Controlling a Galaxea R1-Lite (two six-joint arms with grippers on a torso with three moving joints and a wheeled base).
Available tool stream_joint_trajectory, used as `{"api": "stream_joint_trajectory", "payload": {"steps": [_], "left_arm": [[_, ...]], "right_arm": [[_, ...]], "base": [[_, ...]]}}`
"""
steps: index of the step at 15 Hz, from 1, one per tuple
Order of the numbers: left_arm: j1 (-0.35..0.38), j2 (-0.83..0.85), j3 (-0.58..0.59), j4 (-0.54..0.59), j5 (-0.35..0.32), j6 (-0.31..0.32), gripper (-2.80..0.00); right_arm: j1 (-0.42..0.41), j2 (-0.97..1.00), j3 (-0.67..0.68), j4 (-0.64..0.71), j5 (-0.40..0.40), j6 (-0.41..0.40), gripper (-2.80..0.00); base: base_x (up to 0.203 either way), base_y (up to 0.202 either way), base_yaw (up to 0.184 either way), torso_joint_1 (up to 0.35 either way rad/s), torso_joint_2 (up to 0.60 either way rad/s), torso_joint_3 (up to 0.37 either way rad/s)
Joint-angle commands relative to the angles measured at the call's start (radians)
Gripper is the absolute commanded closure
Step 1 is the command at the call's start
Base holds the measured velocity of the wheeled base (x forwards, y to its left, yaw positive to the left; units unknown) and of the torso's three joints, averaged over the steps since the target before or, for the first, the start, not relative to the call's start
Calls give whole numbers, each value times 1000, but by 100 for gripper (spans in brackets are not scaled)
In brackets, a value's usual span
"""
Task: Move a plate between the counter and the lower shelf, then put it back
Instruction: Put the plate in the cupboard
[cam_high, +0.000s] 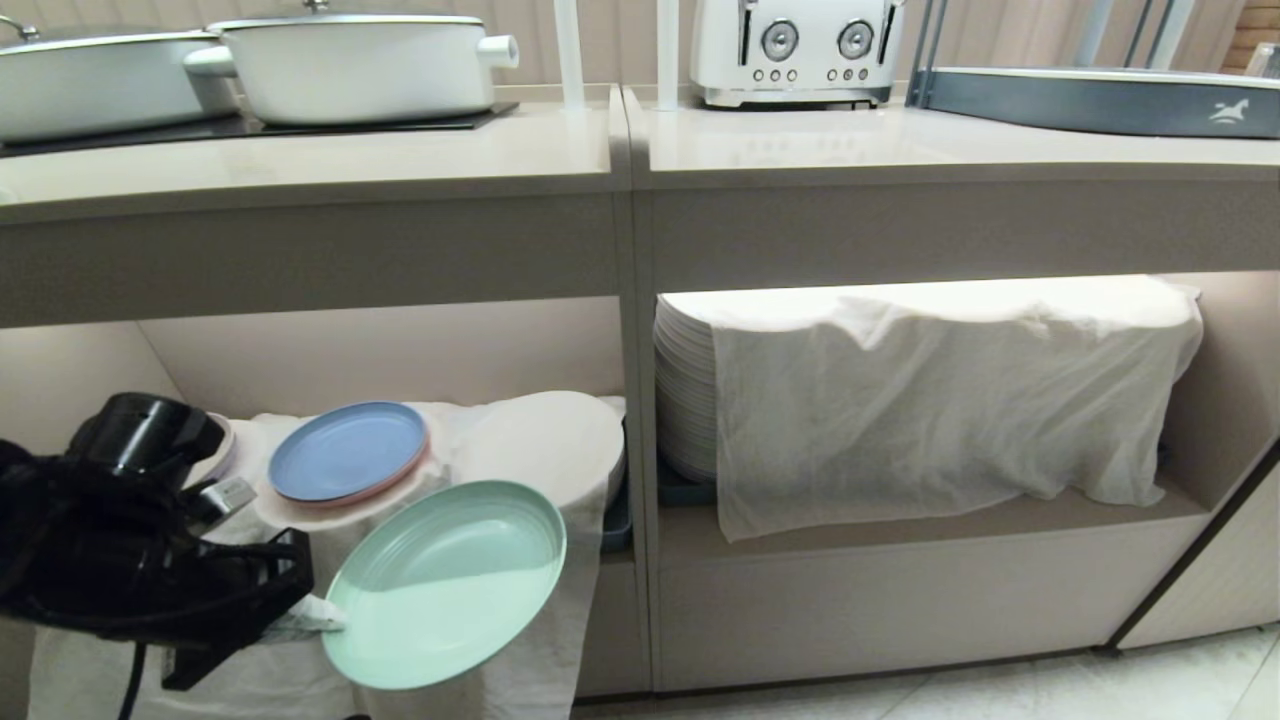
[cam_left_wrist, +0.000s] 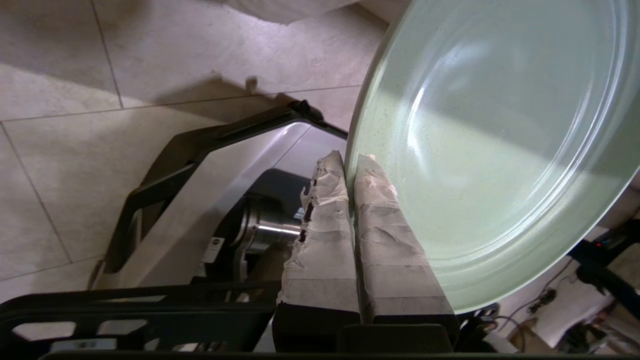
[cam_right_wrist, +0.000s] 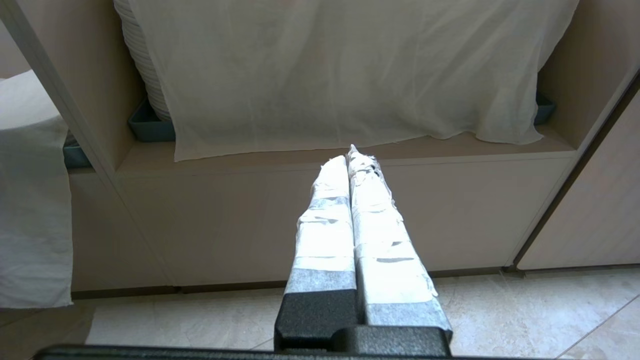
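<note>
One bench (cam_high: 320, 165) across frame top, bare front strip. One lower shelf (cam_high: 930, 520), two cloth-draped plate stacks (cam_high: 690, 390). One blue plate (cam_high: 347, 450) left centre. One plate (cam_high: 445, 585), mint-green, glossy, low rim, tilted, lower left, clear of shelf front. Left claw (cam_high: 318, 625) clamps plate rim; right claw (cam_right_wrist: 350, 160) closed, empty.

A: Where is the left gripper (cam_high: 318, 622) seen?
B: At eight o'clock in the head view, its taped fingers (cam_left_wrist: 325, 235) clamped together on a rim, the black arm bent low.
A: And the right gripper (cam_right_wrist: 354, 152)?
B: Held level, fingers pressed together, nothing gripped.
</note>
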Motion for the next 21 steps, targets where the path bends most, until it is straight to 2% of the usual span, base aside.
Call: {"api": "stream_joint_trajectory", "payload": {"steps": [1, 4, 8, 12, 15, 18, 21], "left_arm": [[-24, 101, -76, 1, 0, -47, 0], [-39, 191, -175, 1, 5, -134, 0], [-78, 294, -266, -3, 62, -232, 0], [-114, 370, -267, -181, 105, -341, 0], [-142, 412, -274, -207, 125, -363, 0], [-153, 465, -283, -285, 168, -417, 0], [-162, 505, -323, -298, 190, -435, 0]], "right_arm": [[0, 0, 0, 0, -1, 0, 0], [0, 0, 0, 0, -1, 0, 0], [0, 0, 0, 0, 1, 0, 0], [0, 0, 0, 0, 1, 0, 0], [0, 0, 0, 0, 1, 0, 0], [0, 0, 0, 0, -1, 0, 0], [0, 0, 0, 0, -1, 0, 0]], "base": [[0, 0, 0, 0, 0, 0], [0, 0, 0, 0, 0, 0], [0, 0, 0, 0, 0, 0], [0, 0, 0, 0, 0, 0], [0, 0, 0, 0, 0, 0], [0, 0, 0, 0, 0, 0], [0, 0, 0, 0, 0, 0]]}}
